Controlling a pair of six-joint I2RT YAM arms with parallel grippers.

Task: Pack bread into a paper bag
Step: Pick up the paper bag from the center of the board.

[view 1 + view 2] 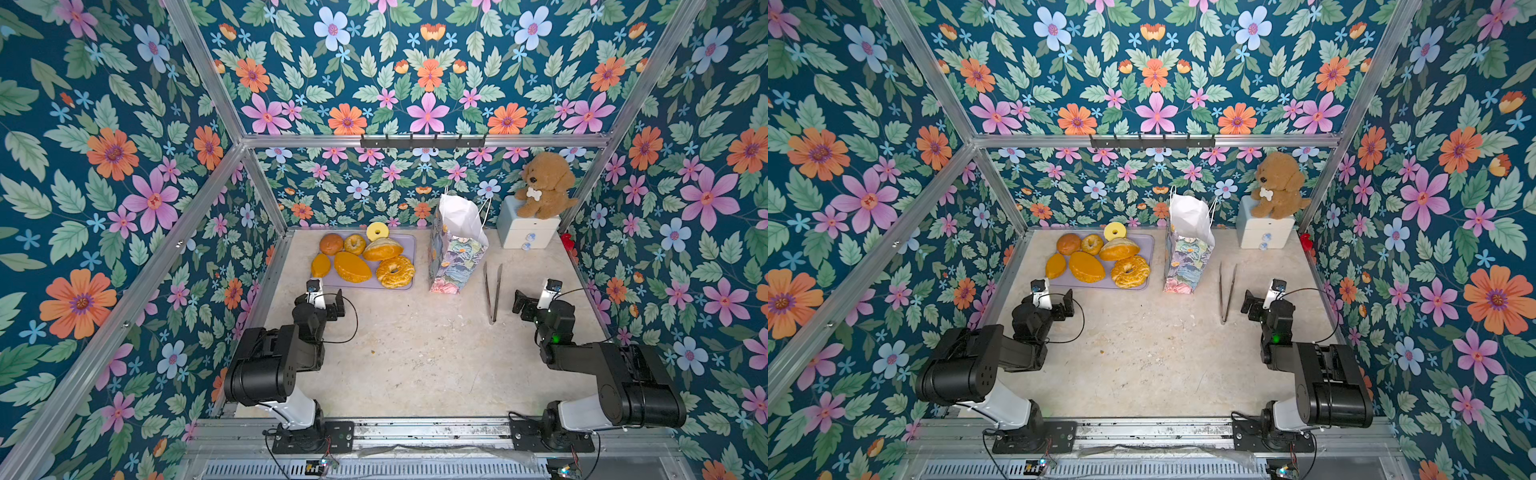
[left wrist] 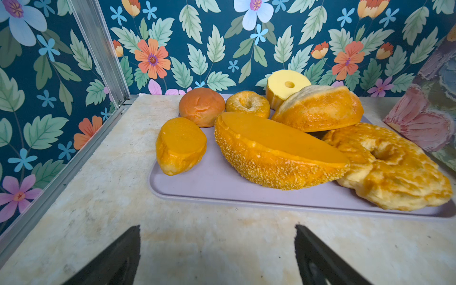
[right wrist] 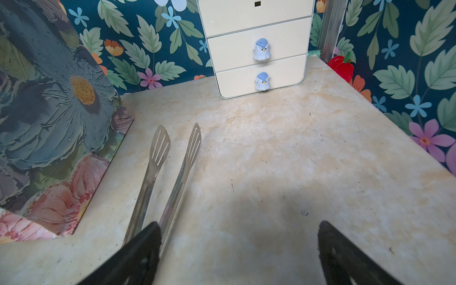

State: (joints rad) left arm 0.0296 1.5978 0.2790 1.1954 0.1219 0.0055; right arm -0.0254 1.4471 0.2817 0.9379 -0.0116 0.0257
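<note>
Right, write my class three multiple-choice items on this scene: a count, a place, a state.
1. How many bread pieces are on the tray? A five, B seven, C nine.
2. The tongs lie: A on the tray, B on the table beside the paper bag, C on the drawer box.
3. The left tool and right tool are: A open, empty, B shut on bread, C shut on tongs.
Key: B, seven pieces counted; B, tongs flat by the bag; A, jaws wide apart, nothing between.

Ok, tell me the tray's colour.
Pale lilac; the tray shows best in the left wrist view.
</note>
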